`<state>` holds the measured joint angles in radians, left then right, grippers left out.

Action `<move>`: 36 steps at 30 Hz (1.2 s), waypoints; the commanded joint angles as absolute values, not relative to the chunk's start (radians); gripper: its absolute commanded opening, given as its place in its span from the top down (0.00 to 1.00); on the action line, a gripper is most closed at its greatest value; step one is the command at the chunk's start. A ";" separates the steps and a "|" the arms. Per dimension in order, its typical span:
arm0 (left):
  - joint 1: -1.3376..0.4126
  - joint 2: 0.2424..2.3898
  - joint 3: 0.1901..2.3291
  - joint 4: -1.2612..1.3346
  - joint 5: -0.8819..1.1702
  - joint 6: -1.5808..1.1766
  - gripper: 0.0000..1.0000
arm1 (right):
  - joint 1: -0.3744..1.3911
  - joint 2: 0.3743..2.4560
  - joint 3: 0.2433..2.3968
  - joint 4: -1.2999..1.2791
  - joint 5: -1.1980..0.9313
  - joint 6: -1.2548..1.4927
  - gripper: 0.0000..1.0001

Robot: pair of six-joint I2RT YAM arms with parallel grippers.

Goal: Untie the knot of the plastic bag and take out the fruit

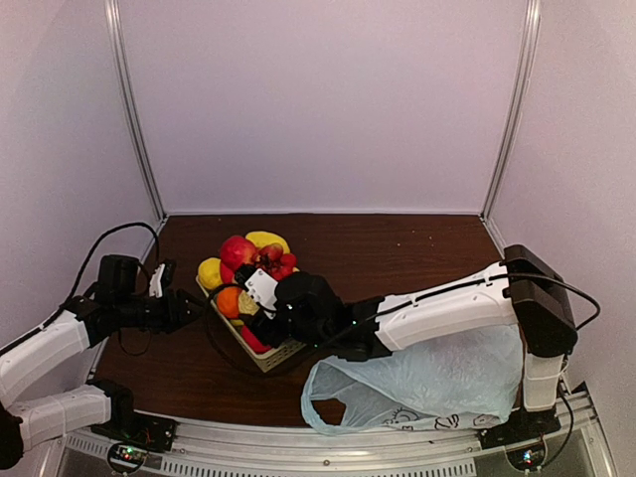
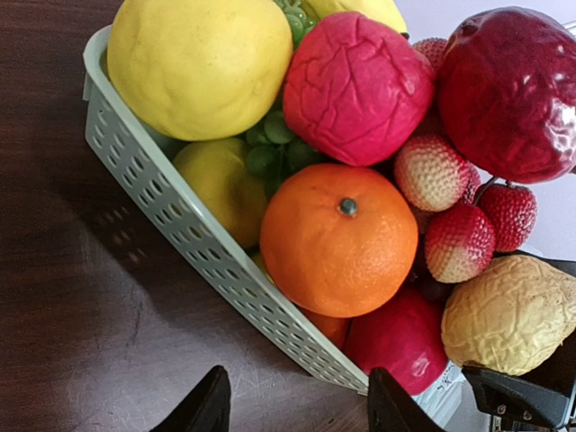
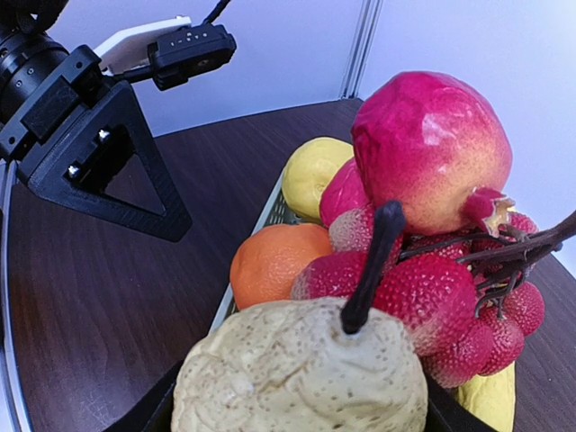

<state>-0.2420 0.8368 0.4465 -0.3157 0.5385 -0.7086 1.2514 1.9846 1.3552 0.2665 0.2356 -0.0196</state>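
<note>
Plainly the pear is what matters: it sits gripped between the right fingers, which are closed only as far as its width, and its stem points up and away from the wrist, so its long axis runs straight out along them. It hangs at the near side of the basket, touching or just above the heaped fruit, I cannot tell which, with the orange just to its left. The resting spot lies right beneath those fingers, so I judge that letting go is all the move calls for. The left fingers stand apart with nothing between them, well above the tabletop just beside the basket's left wall. The bag lies slack at the near edge under the right arm, apart from the basket, with its mouth open to the left. No knot shows.
</note>
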 commanded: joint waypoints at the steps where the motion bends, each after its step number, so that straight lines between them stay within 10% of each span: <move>1: -0.241 0.828 0.432 -0.307 0.537 -0.702 0.48 | 1.250 2.005 1.334 0.246 0.295 -0.009 0.30; 9: -0.241 0.829 0.433 -0.305 0.537 -0.703 0.48 | 1.250 1.979 1.308 0.256 0.295 0.000 0.11; 36: -0.241 0.816 0.429 -0.313 0.537 -0.702 0.48 | 1.250 1.861 1.263 0.295 0.217 0.071 0.01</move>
